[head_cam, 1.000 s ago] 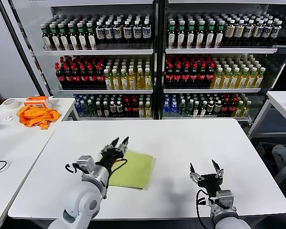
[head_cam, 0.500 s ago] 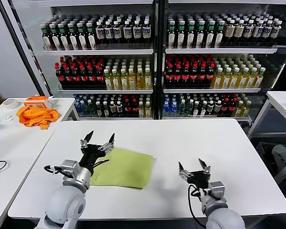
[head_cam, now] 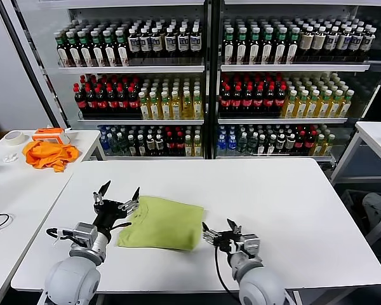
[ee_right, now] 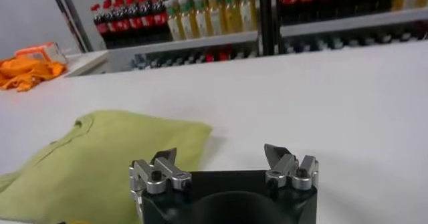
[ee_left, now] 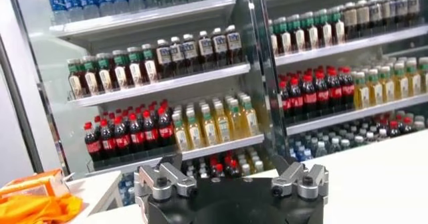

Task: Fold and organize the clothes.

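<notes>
Head view: folded lime-green T-shirt (head_cam: pixel 162 222) flat on the white table (head_cam: pixel 292 203), toward its near left part, neckline at the left end.
T-shirt shape: compact rough rectangle, layers stacked, no print showing; edges a little uneven at the near corner.
Right wrist view: same T-shirt (ee_right: pixel 100 158) close ahead, round collar visible, cloth untouched by the fingers.
Left gripper (head_cam: pixel 117 198): just beside the shirt's left end, raised off the table, fingers spread wide, nothing held.
Right gripper (head_cam: pixel 220 231): just beside the shirt's right edge, low over the table, fingers apart, nothing held.
Step in hand: judged as the gap between folds, or the end of folding; both arms flanking the shirt, neither gripping.
Next move: likely a grasp of one end for a further fold, or a squaring-up of the stack; calls for a low approach to pinch all layers together without dragging the pile.
Risk: top layer alone lifting, undoing the fold.
Surroundings: orange cloth (head_cam: pixel 49 154) and tape roll (head_cam: pixel 14 137) on the side table (head_cam: pixel 19 190) at left, well apart; drink shelves (head_cam: pixel 203 82) behind.
</notes>
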{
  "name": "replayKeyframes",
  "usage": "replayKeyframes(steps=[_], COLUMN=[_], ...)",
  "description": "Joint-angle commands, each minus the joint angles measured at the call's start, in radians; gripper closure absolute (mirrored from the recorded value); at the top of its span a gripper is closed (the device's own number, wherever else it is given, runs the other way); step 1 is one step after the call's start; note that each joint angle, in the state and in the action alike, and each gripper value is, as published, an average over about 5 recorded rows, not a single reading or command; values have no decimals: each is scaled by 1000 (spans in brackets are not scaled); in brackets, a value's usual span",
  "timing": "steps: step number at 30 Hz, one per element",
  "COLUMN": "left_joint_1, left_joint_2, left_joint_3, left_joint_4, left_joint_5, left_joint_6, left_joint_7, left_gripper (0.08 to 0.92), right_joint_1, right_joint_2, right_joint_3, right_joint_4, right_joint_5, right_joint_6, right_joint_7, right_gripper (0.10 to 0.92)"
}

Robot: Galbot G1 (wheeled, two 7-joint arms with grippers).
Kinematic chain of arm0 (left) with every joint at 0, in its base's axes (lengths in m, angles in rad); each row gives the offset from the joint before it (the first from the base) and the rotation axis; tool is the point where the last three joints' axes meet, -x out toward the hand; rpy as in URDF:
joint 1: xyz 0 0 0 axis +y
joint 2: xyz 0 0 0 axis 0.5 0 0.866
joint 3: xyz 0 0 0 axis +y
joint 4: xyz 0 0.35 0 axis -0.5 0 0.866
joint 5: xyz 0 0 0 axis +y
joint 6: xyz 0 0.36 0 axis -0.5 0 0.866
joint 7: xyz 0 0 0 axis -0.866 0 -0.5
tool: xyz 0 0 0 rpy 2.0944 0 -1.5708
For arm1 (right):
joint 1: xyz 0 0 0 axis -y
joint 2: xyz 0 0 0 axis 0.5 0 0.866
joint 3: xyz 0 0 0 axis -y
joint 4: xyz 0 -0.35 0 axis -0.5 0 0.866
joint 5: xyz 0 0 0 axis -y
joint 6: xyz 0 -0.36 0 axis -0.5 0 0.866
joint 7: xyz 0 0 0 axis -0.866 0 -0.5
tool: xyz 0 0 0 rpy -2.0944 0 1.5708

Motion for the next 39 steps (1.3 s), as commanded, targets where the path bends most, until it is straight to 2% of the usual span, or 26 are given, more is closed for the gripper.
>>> replayKeyframes(steps=[1, 17, 20, 31, 39], left_joint_1=[24, 21, 23, 25, 27], left_joint_2=[19, 7, 4, 1, -2], left_joint_3=[-20, -11, -11, -10, -14], left_joint_4=[11, 24, 26, 33, 31], left_joint_5=[45, 46, 46, 46, 46], left_joint_6=[-12, -13, -14, -17, -18], left_joint_7=[22, 23, 23, 22, 19], left_gripper=[177, 177, 177, 177, 177], right_joint_1=[93, 125, 125, 134, 162], right_joint_2=[53, 95, 96, 111, 116], right_joint_3=[-109, -116, -113, -114, -83], right_joint_4=[-111, -150, -155, -180, -167], right_joint_5=[91, 141, 162, 199, 144], right_joint_6=[-32, -32, -32, -32, -26], right_joint_7=[88, 107, 112, 108, 91], right_gripper=[203, 203, 227, 535, 751])
